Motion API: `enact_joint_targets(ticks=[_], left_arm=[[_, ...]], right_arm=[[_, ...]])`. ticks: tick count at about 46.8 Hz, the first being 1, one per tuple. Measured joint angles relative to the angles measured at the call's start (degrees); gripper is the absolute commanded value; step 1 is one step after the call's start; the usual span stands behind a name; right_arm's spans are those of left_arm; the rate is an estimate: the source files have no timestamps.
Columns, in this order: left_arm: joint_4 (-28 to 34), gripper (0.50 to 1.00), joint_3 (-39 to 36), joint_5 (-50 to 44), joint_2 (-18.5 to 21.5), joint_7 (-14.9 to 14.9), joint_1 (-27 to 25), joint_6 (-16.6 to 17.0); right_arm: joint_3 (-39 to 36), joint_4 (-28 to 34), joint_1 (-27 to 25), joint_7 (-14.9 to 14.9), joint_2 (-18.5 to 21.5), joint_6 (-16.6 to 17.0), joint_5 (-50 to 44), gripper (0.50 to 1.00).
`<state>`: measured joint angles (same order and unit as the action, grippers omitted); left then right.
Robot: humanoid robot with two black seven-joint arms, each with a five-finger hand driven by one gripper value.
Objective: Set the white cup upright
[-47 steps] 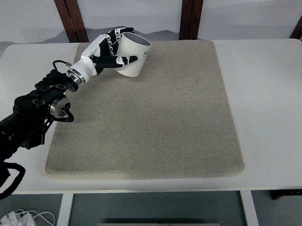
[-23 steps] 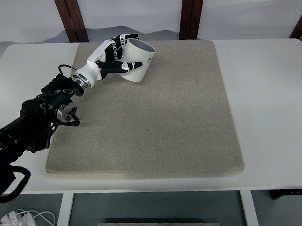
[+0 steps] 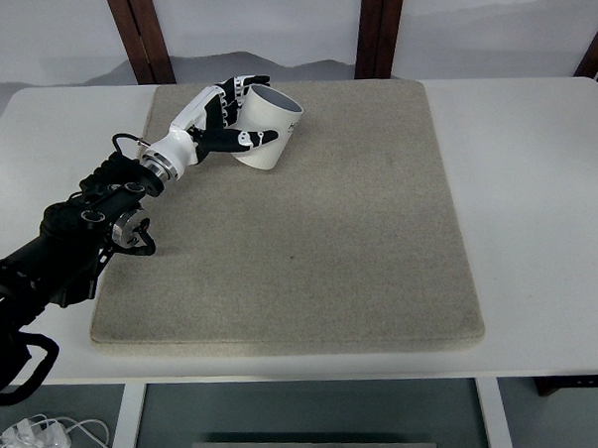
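The left hand (image 3: 218, 123), a black-and-white hand with five fingers, is closed around the white cylindrical cup (image 3: 267, 129), with the thumb laid across the cup's near side and the other fingers wrapped behind its far side. The cup is held tilted, its open mouth turned up and to the right, near the middle of the far edge of the beige rectangular fabric mat (image 3: 309, 233). The mat is spread on the white table (image 3: 536, 204), and the black left arm (image 3: 71, 229) is stretched in over its left edge.
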<state>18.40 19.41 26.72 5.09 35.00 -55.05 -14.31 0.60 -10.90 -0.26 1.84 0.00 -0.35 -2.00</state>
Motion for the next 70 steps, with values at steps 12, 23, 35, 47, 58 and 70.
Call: enact_joint_targets(ticks=[12,23,35,47,58,70], left_arm=[[-0.81,0.722,-0.25,0.31,-0.09,0.0,0.82,1.48],[-0.18,0.786,0.12,0.29,-0.19,0.0,0.82,1.48],[-0.08,0.844,0.47,0.28,-1.22,0.0,0.65,1.67],[-0.11,0.919,0.36,0.36,-1.15,0.0,0.47,1.76],[-0.12,0.947,0.67,0.34,-0.82,0.0,0.32,1.92],[-0.13,0.956,0.78,0.24,-0.61,0.0,-0.33,1.85]], right_arm=[[0.01,0.0,0.0,0.01,0.0,0.0,-0.01,0.952],[0.02,0.0,0.0,0.01,0.0,0.0,0.0,0.952],[0.02,0.0,0.0,0.01,0.0,0.0,0.05,0.952],[0.0,0.0,0.0,0.0,0.0,0.0,0.05,0.952],[0.01,0.0,0.0,0.01,0.0,0.0,-0.01,0.952],[0.02,0.0,0.0,0.0,0.0,0.0,-0.01,0.952]])
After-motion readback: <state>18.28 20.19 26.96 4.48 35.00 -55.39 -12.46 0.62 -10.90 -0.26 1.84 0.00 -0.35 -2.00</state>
